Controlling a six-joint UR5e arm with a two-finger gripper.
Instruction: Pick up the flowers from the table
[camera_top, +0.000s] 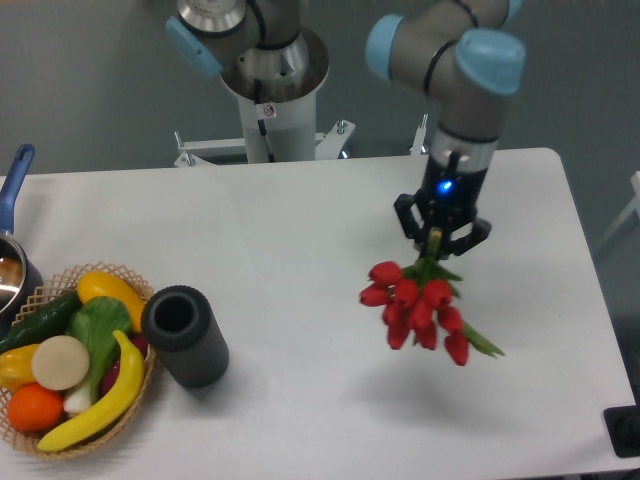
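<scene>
Tulips in the claw, hanging over the right side of the bench

The claw (441, 238) pinches the flowers (420, 305) by the stems, red heads dangling below and a shadow on the bench (300, 230) beneath suggesting they are off the surface. I judge the bunch light and soft: the heads droop and splay, so it could swing or slip. The bundled stems look the firmest place to hold. The basket (70, 360) and dark cylinder (185, 335) sit well apart, near left.
</scene>
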